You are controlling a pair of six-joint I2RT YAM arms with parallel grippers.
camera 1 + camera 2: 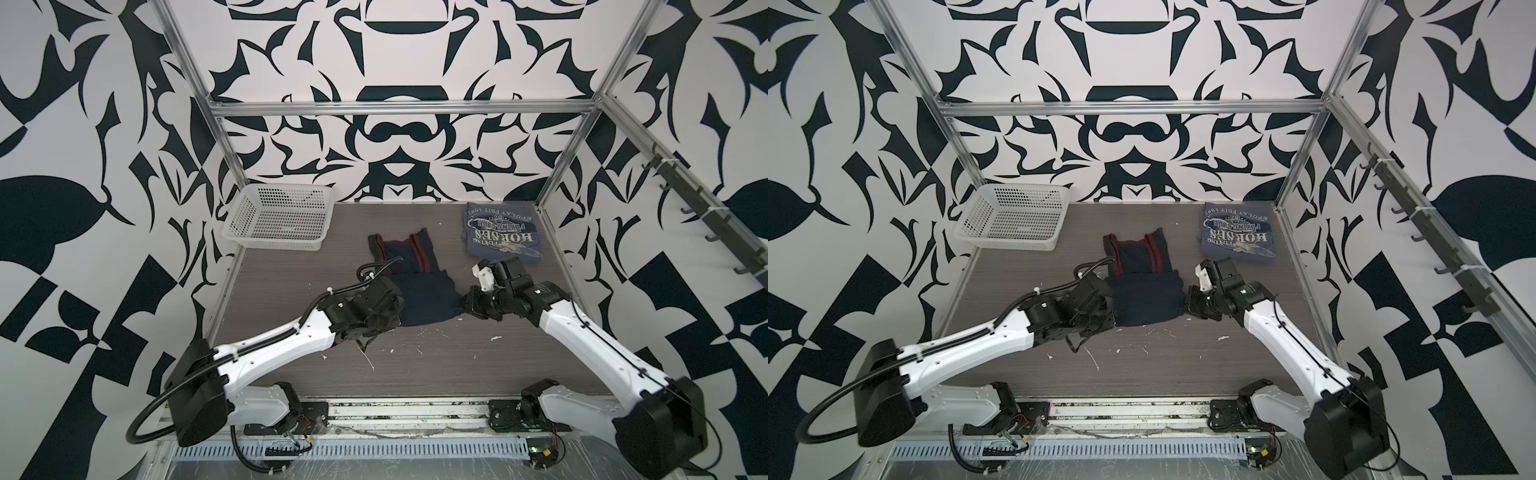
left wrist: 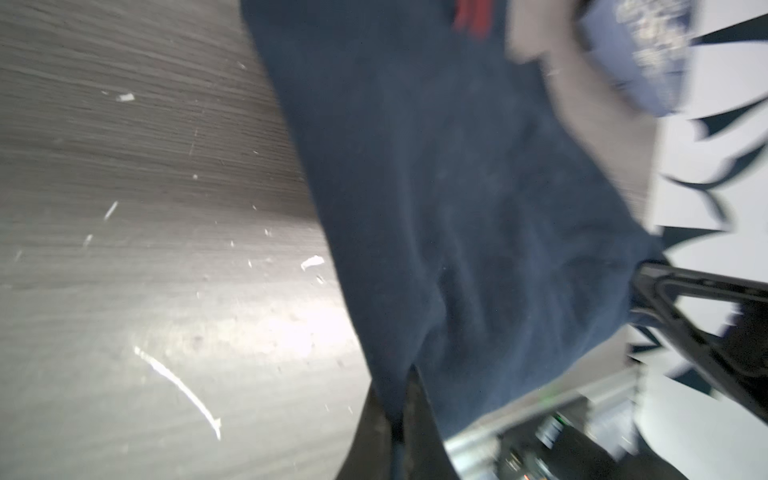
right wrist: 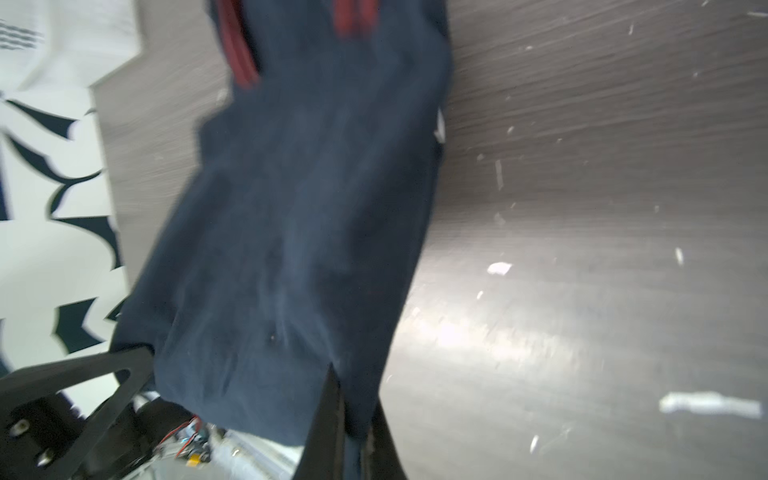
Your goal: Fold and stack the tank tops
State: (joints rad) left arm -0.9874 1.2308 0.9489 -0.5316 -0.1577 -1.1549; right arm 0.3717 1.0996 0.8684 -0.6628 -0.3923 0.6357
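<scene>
Grey wood-grain tabletop [image 1: 457,365] | dark navy red-trimmed cloth tank top [image 1: 419,299]: likely limp, light | left claw [image 2: 405,399], right claw [image 3: 353,407] pinching hem corners, 7 and 5 o'clock

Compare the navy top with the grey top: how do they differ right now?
The navy top is mid-table, straps showing, with the left gripper and right gripper shut on its near corners; the grey top sits folded at the far right, untouched. Navy has red trim; grey has white print. Both are outside the basket.
</scene>
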